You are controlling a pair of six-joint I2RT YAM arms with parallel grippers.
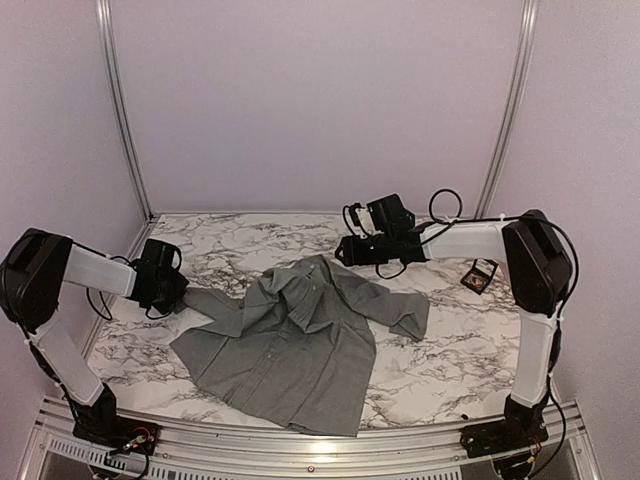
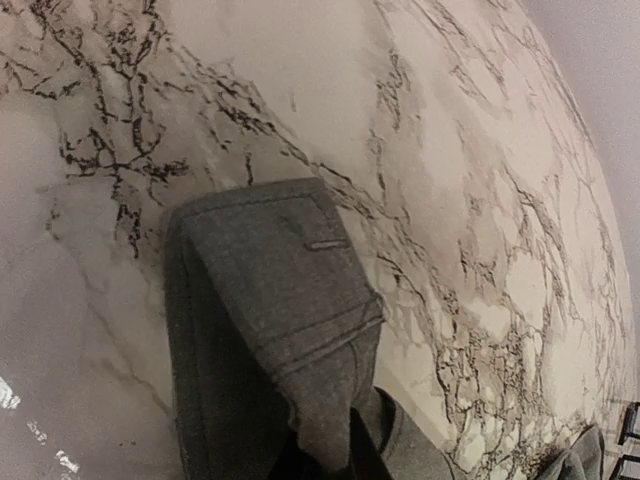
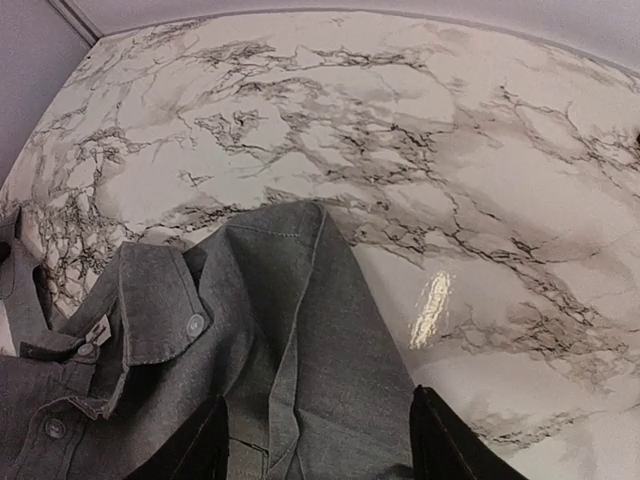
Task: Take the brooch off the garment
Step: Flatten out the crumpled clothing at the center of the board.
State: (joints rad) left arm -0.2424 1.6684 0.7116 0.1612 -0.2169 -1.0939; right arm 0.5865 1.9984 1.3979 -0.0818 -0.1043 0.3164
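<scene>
The grey shirt [image 1: 295,345] lies spread on the marble table [image 1: 450,350], collar toward the back. My left gripper [image 1: 183,297] is shut on the shirt's left sleeve. In the left wrist view the cuff [image 2: 270,270] hangs from the dark fingers [image 2: 385,450] at the bottom edge. My right gripper [image 1: 345,252] is open and hovers just behind the collar. In the right wrist view its two dark fingers [image 3: 195,450] straddle the shoulder cloth [image 3: 320,340], with a buttoned flap [image 3: 150,300] to the left. I see no brooch on the shirt in any view.
A small dark square item with a reddish centre [image 1: 480,277] lies on the table at the right, under my right forearm. Grey walls and metal rails [image 1: 120,110] close in the back and sides.
</scene>
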